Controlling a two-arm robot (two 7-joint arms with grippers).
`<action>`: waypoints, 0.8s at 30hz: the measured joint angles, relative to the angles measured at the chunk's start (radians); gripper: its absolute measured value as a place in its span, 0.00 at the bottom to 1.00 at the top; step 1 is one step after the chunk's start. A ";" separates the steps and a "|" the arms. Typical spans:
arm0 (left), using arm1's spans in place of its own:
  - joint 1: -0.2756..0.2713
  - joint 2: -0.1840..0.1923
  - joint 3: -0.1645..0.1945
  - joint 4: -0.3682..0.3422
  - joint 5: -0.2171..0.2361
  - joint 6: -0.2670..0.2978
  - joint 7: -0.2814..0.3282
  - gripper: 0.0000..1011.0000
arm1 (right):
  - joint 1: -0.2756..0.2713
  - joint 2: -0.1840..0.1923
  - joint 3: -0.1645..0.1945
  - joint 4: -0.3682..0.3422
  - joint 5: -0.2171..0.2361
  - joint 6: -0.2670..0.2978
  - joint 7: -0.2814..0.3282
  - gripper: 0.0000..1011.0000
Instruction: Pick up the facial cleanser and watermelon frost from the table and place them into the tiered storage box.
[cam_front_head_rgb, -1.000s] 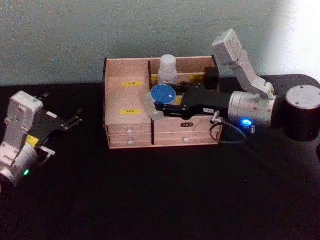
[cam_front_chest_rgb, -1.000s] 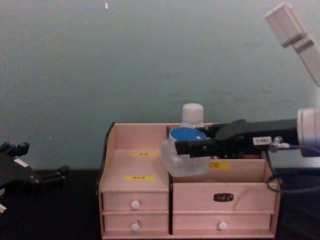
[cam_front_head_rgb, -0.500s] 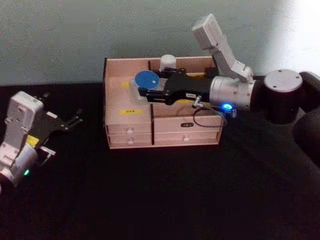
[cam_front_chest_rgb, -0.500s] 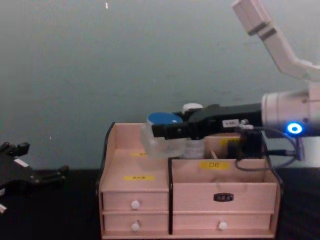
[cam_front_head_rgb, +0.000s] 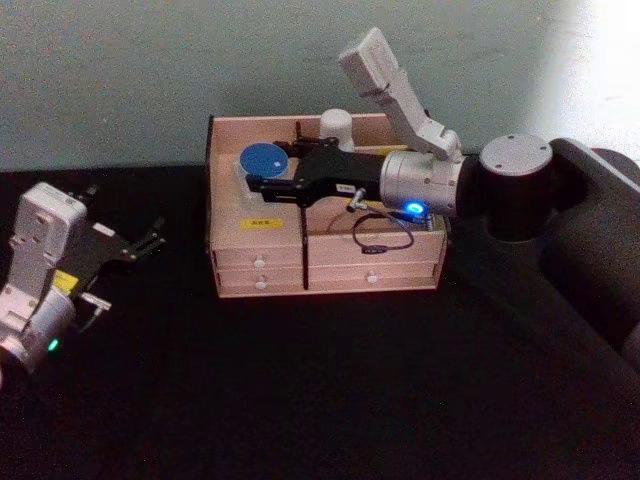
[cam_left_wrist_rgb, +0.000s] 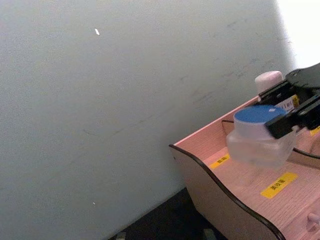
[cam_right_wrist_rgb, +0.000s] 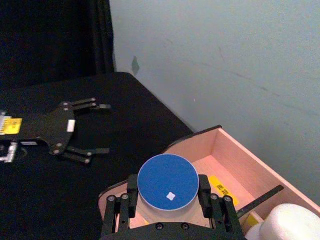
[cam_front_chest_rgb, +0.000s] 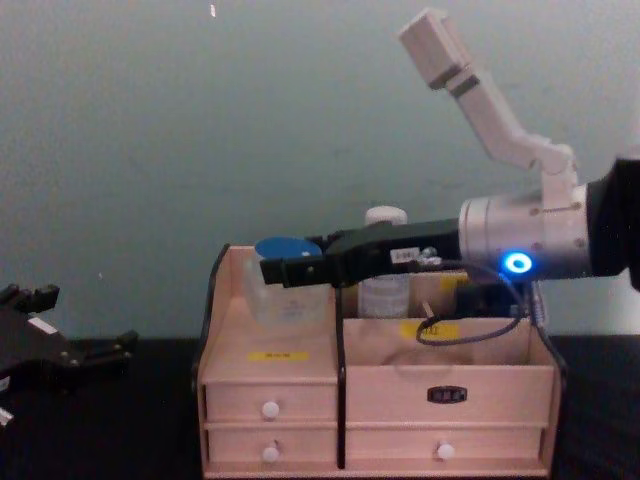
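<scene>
The watermelon frost (cam_front_head_rgb: 262, 160) is a frosted jar with a blue lid (cam_right_wrist_rgb: 167, 181). My right gripper (cam_front_chest_rgb: 280, 270) is shut on its sides and holds it upright over the back left compartment of the tiered storage box (cam_front_head_rgb: 260, 270). The wrist views show the jar (cam_left_wrist_rgb: 260, 137) between two yellow labels, just above the wooden step. The facial cleanser (cam_front_chest_rgb: 385, 285), a white-capped bottle, stands in the back right compartment, behind my right arm; its cap (cam_front_head_rgb: 337, 125) shows above the arm. My left gripper (cam_front_head_rgb: 150, 240) hangs open above the table left of the box, holding nothing.
The box (cam_front_chest_rgb: 300, 400) stands on a black table against a grey-green wall. It has small drawers with white knobs (cam_front_chest_rgb: 270, 409) along its front. The tabletop in front of the box is bare black cloth. My left gripper (cam_right_wrist_rgb: 107, 128) is well clear of the box.
My right arm has swung left, carrying the jar from in front of the right compartment to over the left one. The left arm and the bottle have not moved.
</scene>
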 joint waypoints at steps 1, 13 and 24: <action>0.000 0.000 0.000 0.000 0.000 0.000 0.000 0.99 | 0.003 -0.006 0.000 0.011 -0.002 0.000 -0.001 0.71; 0.000 0.000 0.000 0.000 0.000 0.000 0.000 0.99 | 0.049 -0.080 0.006 0.162 -0.027 0.000 0.004 0.71; 0.000 0.000 0.000 0.000 0.000 0.000 0.000 0.99 | 0.055 -0.095 0.016 0.190 -0.040 -0.004 0.010 0.71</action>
